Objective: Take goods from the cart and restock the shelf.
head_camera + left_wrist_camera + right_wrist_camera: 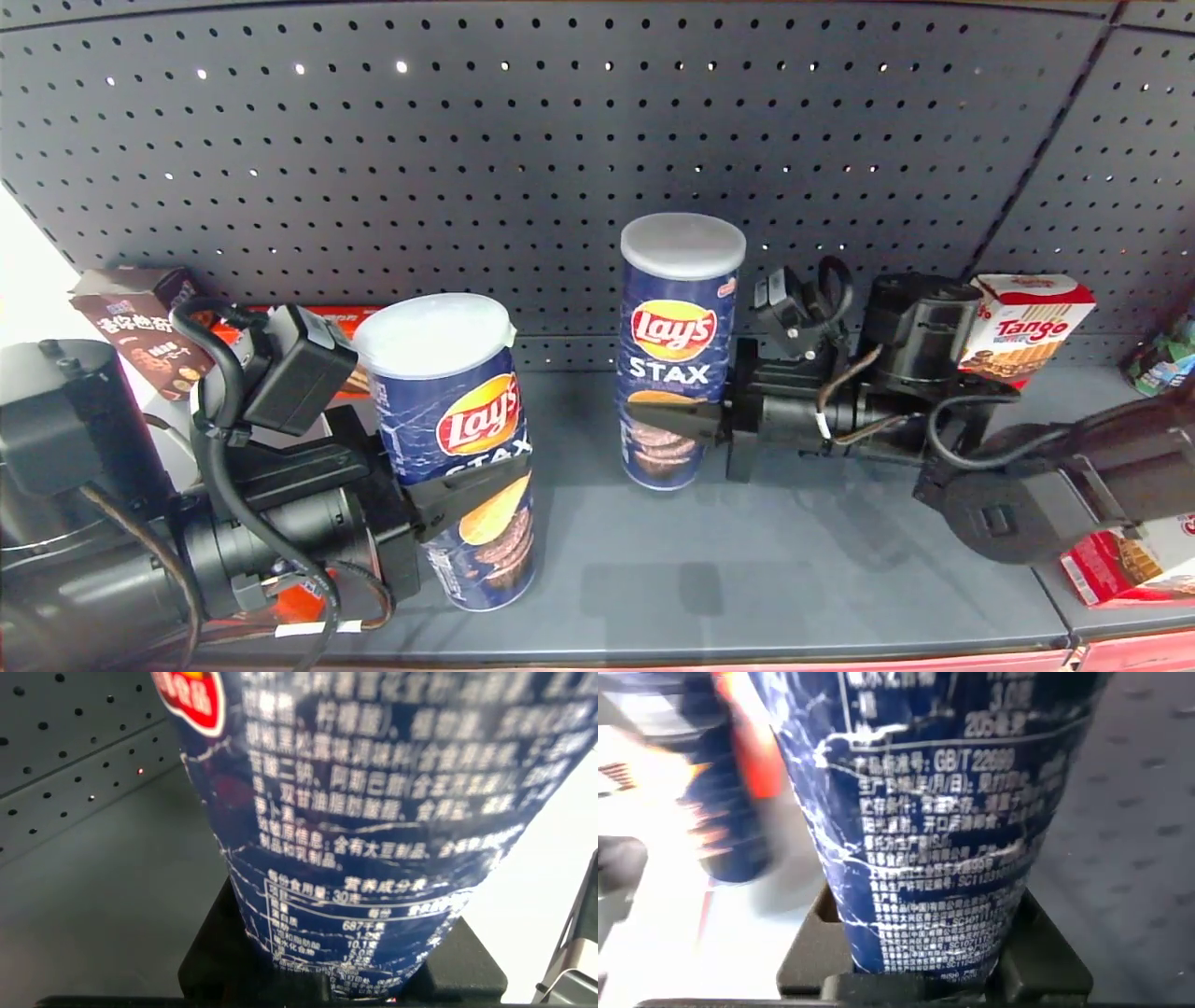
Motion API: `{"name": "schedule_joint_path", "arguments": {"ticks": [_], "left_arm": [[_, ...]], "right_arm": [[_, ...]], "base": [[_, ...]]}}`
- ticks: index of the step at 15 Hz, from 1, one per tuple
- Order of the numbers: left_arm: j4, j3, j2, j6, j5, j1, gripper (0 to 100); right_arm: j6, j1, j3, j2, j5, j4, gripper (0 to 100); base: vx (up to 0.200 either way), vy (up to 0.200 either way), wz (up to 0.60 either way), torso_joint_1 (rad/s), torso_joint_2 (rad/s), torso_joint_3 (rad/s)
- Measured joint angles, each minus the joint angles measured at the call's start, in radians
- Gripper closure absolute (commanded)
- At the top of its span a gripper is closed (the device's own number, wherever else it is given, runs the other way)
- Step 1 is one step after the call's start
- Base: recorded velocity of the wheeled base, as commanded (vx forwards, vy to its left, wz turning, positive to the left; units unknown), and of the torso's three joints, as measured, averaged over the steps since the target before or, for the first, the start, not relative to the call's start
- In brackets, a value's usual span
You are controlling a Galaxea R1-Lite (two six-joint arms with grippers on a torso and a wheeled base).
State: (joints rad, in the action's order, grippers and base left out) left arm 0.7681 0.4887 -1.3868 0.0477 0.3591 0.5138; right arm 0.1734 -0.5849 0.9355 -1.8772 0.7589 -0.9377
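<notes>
Left jaws pinch first chip can | right jaws pinch second chip can (two cans) | grey shelf beneath

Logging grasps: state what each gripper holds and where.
Left gripper clamps the near chips can, right gripper the far chips can, each on its side below mid-height.

Light is even and fairly bright, seemingly from overhead: the left can and right can throw soft grey shadows on the shelf. The pegboard bows toward the head view's edges, pinpricks glowing through its holes. In both wrist views the cans' print blurs close up; the right's background smears white.
</notes>
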Motion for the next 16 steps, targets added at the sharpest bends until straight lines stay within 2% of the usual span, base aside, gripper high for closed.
{"name": "schedule_joint_path", "arguments": {"ticks": [3, 5, 9, 16], "left_arm": [[0.0, -0.004, 0.0, -0.001, 0.0, 0.0, 100], [0.0, -0.004, -0.001, -0.002, 0.0, 0.0, 100], [-0.001, 0.006, -0.002, -0.005, -0.001, 0.0, 100], [0.0, 0.006, -0.006, -0.005, -0.002, 0.0, 100]], "right_arm": [[0.002, -0.05, -0.237, 0.083, 0.003, -0.142, 100], [0.004, -0.073, -0.338, 0.093, 0.005, -0.245, 100], [0.002, -0.073, -0.38, 0.027, 0.042, -0.396, 100], [0.007, -0.03, -0.384, -0.041, 0.061, -0.404, 100]], "base": [[0.0, 0.0, 0.0, 0.0, 0.0, 0.0], [0.0, 0.0, 0.0, 0.0, 0.0, 0.0], [0.0, 0.0, 0.0, 0.0, 0.0, 0.0], [0.0, 0.0, 0.0, 0.0, 0.0, 0.0]]}}
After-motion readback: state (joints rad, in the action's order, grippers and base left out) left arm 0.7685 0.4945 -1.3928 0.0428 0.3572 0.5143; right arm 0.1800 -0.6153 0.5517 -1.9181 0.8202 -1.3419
